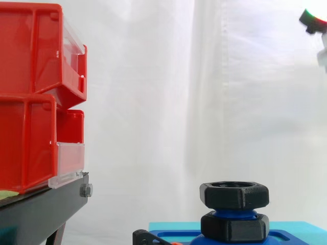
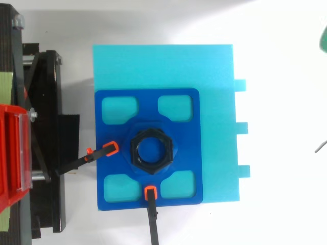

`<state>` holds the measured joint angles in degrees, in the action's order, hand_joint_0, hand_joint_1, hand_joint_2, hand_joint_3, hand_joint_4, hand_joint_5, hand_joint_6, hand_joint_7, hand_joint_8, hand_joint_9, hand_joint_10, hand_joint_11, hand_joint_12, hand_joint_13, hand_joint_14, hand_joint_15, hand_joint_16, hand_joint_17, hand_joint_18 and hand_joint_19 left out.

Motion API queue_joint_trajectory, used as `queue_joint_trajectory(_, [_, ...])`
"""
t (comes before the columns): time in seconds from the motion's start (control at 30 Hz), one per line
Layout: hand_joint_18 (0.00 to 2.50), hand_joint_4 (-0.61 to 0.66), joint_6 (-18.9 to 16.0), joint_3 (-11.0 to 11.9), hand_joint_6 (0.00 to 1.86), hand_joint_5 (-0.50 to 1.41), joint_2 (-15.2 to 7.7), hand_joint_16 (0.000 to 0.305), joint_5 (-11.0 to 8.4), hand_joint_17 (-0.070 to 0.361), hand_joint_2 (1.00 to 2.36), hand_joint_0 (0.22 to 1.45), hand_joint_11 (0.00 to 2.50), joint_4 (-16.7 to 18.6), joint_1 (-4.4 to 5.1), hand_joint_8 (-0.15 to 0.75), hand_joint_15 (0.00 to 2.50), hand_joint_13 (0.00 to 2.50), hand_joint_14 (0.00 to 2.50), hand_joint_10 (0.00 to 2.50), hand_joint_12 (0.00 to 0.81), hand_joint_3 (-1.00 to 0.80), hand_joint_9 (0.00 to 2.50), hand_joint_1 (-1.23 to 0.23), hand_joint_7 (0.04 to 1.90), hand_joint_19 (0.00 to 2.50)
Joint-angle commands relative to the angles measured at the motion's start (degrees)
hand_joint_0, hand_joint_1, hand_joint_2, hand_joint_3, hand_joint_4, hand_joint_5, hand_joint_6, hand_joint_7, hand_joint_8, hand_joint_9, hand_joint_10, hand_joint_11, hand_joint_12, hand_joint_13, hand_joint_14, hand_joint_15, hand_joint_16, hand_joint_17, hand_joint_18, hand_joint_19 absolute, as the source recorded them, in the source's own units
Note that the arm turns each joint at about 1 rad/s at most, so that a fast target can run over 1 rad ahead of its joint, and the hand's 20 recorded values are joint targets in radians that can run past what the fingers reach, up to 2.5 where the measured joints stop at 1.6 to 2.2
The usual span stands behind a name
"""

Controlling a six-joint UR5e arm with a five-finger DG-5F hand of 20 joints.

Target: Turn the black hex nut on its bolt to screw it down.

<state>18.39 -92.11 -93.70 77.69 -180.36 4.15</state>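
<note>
Here we count two black hex nuts (image 1: 234, 195) stacked on the blue bolt (image 1: 235, 214), two clamps (image 2: 97, 153) and two red bins (image 1: 30, 51). The hand (image 1: 312, 20) hangs well apart; open or closed, we cannot tell.

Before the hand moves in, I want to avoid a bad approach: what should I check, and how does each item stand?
1. The upper black hex nut sits level on the blue bolt: ok.
2. The space above that nut is free: ok.
3. The hand is over the nut: not ok, it is high at the right, apart from it.
4. The blue fixture plate is pinned by orange-tipped clamps: ok.
5. The hand's readiness to grasp: cannot tell.
6. The red bins stand away from the nut: ok.
</note>
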Motion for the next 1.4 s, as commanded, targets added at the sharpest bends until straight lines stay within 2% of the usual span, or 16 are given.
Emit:
queue_joint_trajectory(0.0, [0.13,0.0,-0.81,0.08,0.5,-0.2,-1.92,0.025,0.8,0.056,1.0,0.45,0.0,0.36,0.42,0.158,0.0,0.43,0.0,0.0,0.193,-0.5,0.55,-0.48,0.64,0.0])
queue_joint_trajectory(0.17, [0.18,0.02,-0.64,0.44,0.5,-0.19,-3.68,0.024,0.54,0.053,1.0,0.46,0.0,4.22,0.95,0.163,0.0,0.46,0.0,0.0,0.186,-0.5,0.59,-0.47,0.64,0.0])
queue_joint_trajectory(0.27, [0.2,0.02,-0.46,0.52,0.5,-0.19,-5.35,0.022,0.36,0.049,1.0,0.48,0.0,8.0,1.21,0.166,0.0,0.48,0.0,0.0,0.178,-0.5,0.61,-0.5,0.64,0.0])
queue_joint_trajectory(0.43, [0.22,0.02,-0.37,0.61,0.5,-0.19,-8.16,0.02,0.54,0.045,1.0,0.48,0.0,9.85,1.47,0.172,0.0,0.49,0.0,0.0,0.173,-0.5,0.62,-0.52,0.65,0.0])
queue_joint_trajectory(0.5, [0.22,0.02,-0.37,0.52,0.5,-0.19,-8.43,0.02,0.54,0.045,1.0,0.48,0.0,10.11,1.56,0.172,0.0,0.49,0.0,0.0,0.175,-0.5,0.62,-0.53,0.65,0.0])
queue_joint_trajectory(0.53, [0.22,0.02,0.07,0.79,0.5,-0.19,-9.57,0.02,0.45,0.044,1.0,0.48,0.0,11.61,1.65,0.173,0.0,0.49,0.0,0.0,0.175,-0.5,0.62,-0.53,0.65,0.0])
queue_joint_trajectory(0.57, [0.22,0.02,0.59,2.11,0.5,-0.19,-10.89,0.02,0.36,0.044,1.0,0.48,0.0,12.57,1.82,0.175,0.0,0.49,0.0,0.0,0.176,-0.5,0.62,-0.53,0.65,0.0])
queue_joint_trajectory(0.6, [0.22,0.02,0.95,2.63,0.5,-0.19,-11.42,0.019,0.27,0.044,1.0,0.48,0.0,12.66,1.82,0.176,0.0,0.49,0.0,0.0,0.175,-0.5,0.62,-0.53,0.64,0.0])
queue_joint_trajectory(0.63, [0.21,0.02,1.74,3.95,0.5,-0.19,-12.65,0.018,0.45,0.041,1.0,0.48,0.0,12.13,1.91,0.178,0.0,0.48,0.0,0.0,0.177,-0.5,0.62,-0.54,0.65,0.0])
queue_joint_trajectory(0.7, [0.21,0.02,2.62,4.92,0.5,-0.19,-13.17,0.018,0.54,0.04,1.0,0.48,0.0,11.43,1.91,0.179,0.0,0.48,0.0,0.0,0.177,-0.5,0.61,-0.54,0.65,0.0])
queue_joint_trajectory(0.73, [0.21,0.02,4.2,5.97,0.5,-0.19,-13.96,0.017,0.62,0.039,1.0,0.48,0.0,11.08,2.0,0.182,0.0,0.48,0.0,0.0,0.178,-0.5,0.61,-0.54,0.65,0.0])
queue_joint_trajectory(0.87, [0.2,0.03,7.45,7.29,0.5,-0.19,-15.28,0.017,0.62,0.037,1.0,0.48,0.0,11.34,2.35,0.181,0.0,0.48,0.0,0.0,0.18,-0.5,0.61,-0.54,0.65,0.0])
queue_joint_trajectory(1.07, [0.16,0.03,10.79,7.56,0.5,-0.19,-16.69,0.011,0.45,0.026,1.0,0.48,0.0,13.71,2.88,0.187,0.0,0.45,0.0,0.0,0.165,-0.5,0.6,-0.54,0.65,0.0])
queue_joint_trajectory(1.17, [0.13,0.03,12.99,7.91,0.5,-0.19,-18.62,0.009,0.62,0.021,1.0,0.48,0.0,16.44,3.58,0.188,0.0,0.44,0.0,0.0,0.152,-0.5,0.6,-0.53,0.65,0.0])
queue_joint_trajectory(1.23, [0.12,0.03,13.6,8.26,0.5,-0.18,-18.71,0.009,0.8,0.019,1.0,0.48,0.0,16.88,3.67,0.189,0.0,0.44,0.0,0.0,0.147,-0.5,0.6,-0.53,0.65,0.0])
queue_joint_trajectory(1.37, [0.11,0.04,18.17,8.35,0.5,-0.18,-18.71,0.007,0.01,0.017,1.0,0.48,0.0,19.08,4.29,0.192,0.0,0.43,0.0,0.0,0.143,-0.5,0.6,-0.53,0.65,0.0])
